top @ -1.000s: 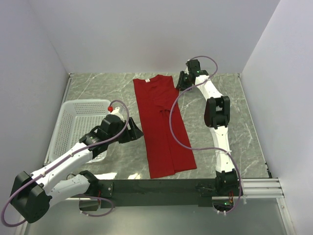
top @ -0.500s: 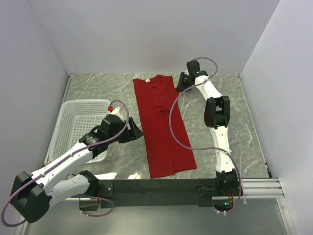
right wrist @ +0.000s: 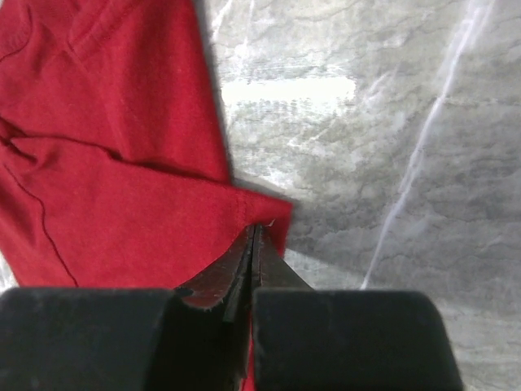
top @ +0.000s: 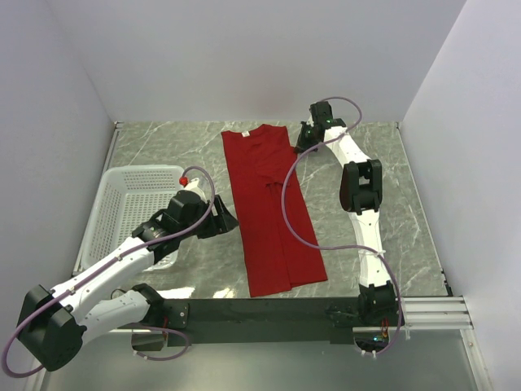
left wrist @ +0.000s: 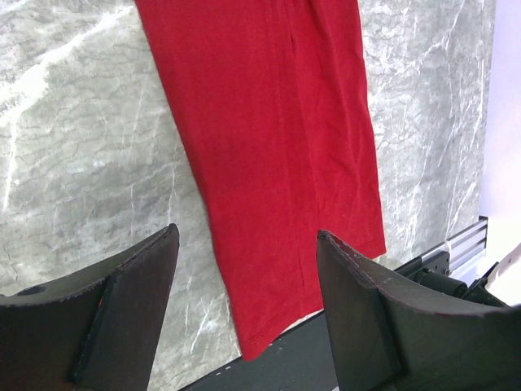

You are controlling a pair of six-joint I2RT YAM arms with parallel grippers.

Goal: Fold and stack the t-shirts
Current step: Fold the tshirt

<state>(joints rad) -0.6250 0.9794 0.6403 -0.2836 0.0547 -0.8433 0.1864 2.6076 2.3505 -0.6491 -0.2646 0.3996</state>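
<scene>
Grey marble table (top: 163,147) carries the deep-red t-shirt (top: 269,212), lying as a long strip down its middle, with the white basket (top: 130,204) to its left. My right wrist view shows the right gripper (right wrist: 254,232) pinched together on a sleeve corner. The left gripper (left wrist: 246,236) is spread wide and holds nothing.

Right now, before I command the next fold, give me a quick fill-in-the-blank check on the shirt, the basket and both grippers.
1. The right gripper is ___ on the far edge of the red t-shirt.
2. The left gripper hovers beside the shirt with its jaws ___, holding nothing.
3. The white mesh basket sits on the ___ arm's side of the shirt.

Missing words: shut; open; left
</scene>
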